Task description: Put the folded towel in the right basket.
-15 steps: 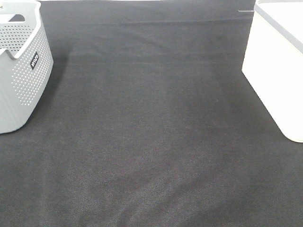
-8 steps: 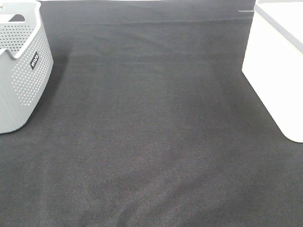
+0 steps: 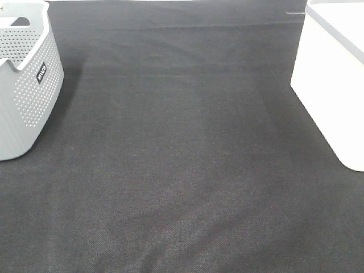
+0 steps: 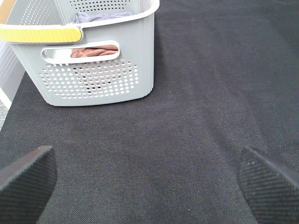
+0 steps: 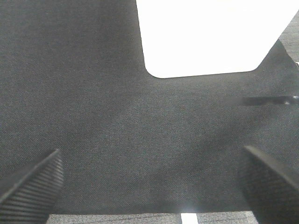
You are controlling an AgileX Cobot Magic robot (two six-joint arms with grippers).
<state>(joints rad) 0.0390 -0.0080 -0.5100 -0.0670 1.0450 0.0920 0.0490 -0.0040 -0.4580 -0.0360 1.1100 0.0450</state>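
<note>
The right basket (image 3: 333,79) is plain white and stands at the right edge of the black cloth; it also shows in the right wrist view (image 5: 210,35). A grey perforated basket (image 3: 25,79) stands at the left. In the left wrist view this basket (image 4: 93,74) holds folded towels: a grey-purple one (image 4: 100,16) on top and a reddish-brown one (image 4: 91,51) seen through the handle slot. My left gripper (image 4: 147,186) is open and empty, short of the grey basket. My right gripper (image 5: 149,186) is open and empty, short of the white basket. Neither gripper shows in the high view.
The grey basket has a yellow handle (image 4: 39,33). Black cloth (image 3: 182,153) covers the table between the two baskets. A pale table edge (image 5: 187,218) shows under the right gripper.
</note>
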